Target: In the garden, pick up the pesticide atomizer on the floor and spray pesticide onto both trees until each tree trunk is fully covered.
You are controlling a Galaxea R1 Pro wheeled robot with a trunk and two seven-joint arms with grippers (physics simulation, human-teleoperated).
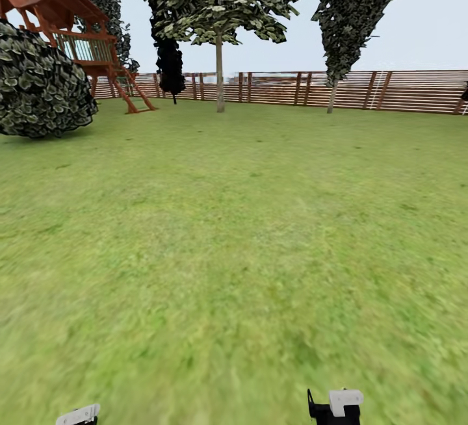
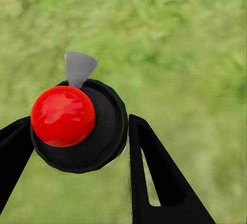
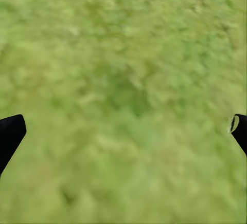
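Pesticide atomizer (image 2: 77,126): black round cap with red button and grey nozzle, clamped between the black fingers of the left gripper (image 2: 82,147), above lawn (image 2: 180,39). Right gripper (image 3: 123,131): fingers spread wide, empty, over grass. Ahead: tree (image 1: 220,2), pale tree trunk (image 1: 220,77), before slatted fence (image 1: 403,90); shrub (image 1: 39,84), wooden play tower (image 1: 71,28) at left.

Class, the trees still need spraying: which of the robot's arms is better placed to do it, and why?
Left. Its gripper is shut on the pesticide atomizer; the right gripper is open over grass, and the tree trunk stands far ahead.
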